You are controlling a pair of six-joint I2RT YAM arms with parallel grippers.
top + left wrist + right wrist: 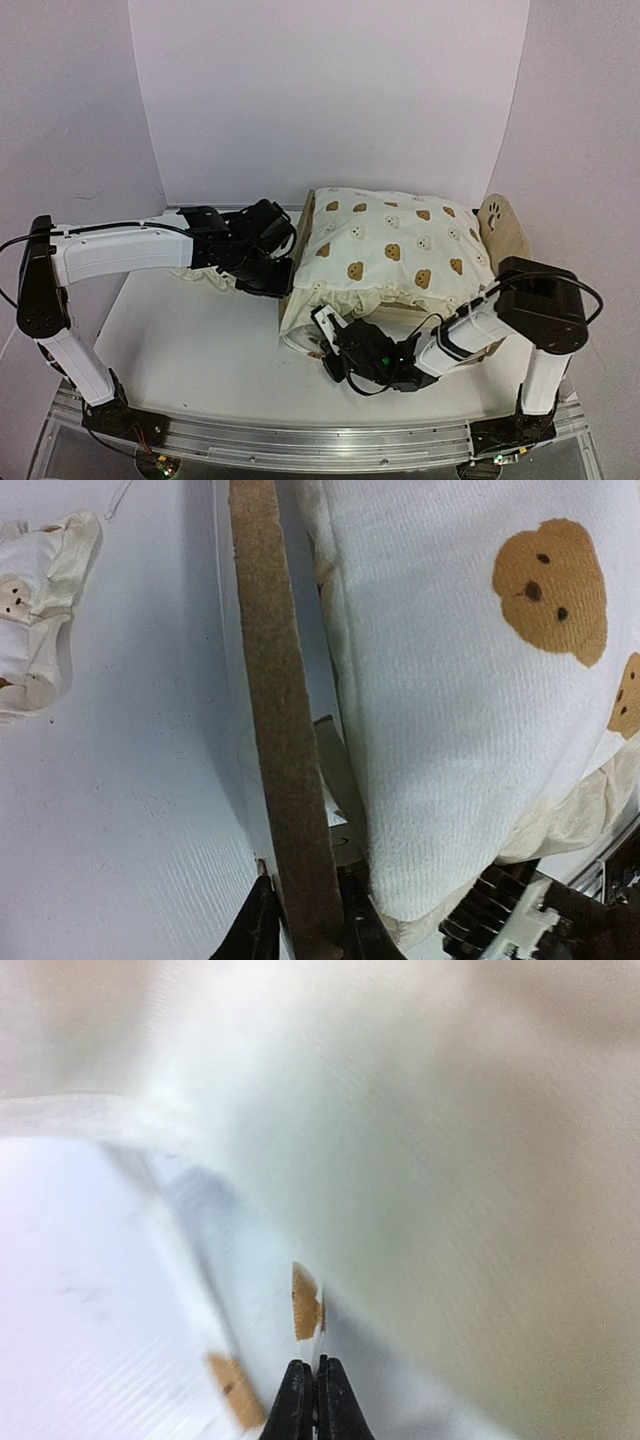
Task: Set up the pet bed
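Observation:
The pet bed (pixel 505 228) stands at the centre right, its rounded paw-print headboard at the right end. A large cream bear-print cushion (pixel 390 245) lies on top and hides the bed's base. My left gripper (pixel 280 268) is shut on the bed's left end board (pixel 275 680), whose brown wooden edge runs between the fingers (pixel 262 925). The cushion (pixel 450 710) bulges just right of that board. My right gripper (pixel 323 326) is at the cushion's front left corner. In its wrist view the right gripper (pixel 315 1365) is shut on a thin edge of the cushion's fabric (pixel 306 1302).
A small cream bear-print pillow (pixel 205 276) lies on the white table (pixel 190 350) under my left arm, and the same pillow (pixel 30 610) shows left of the bed. White walls stand behind and on both sides.

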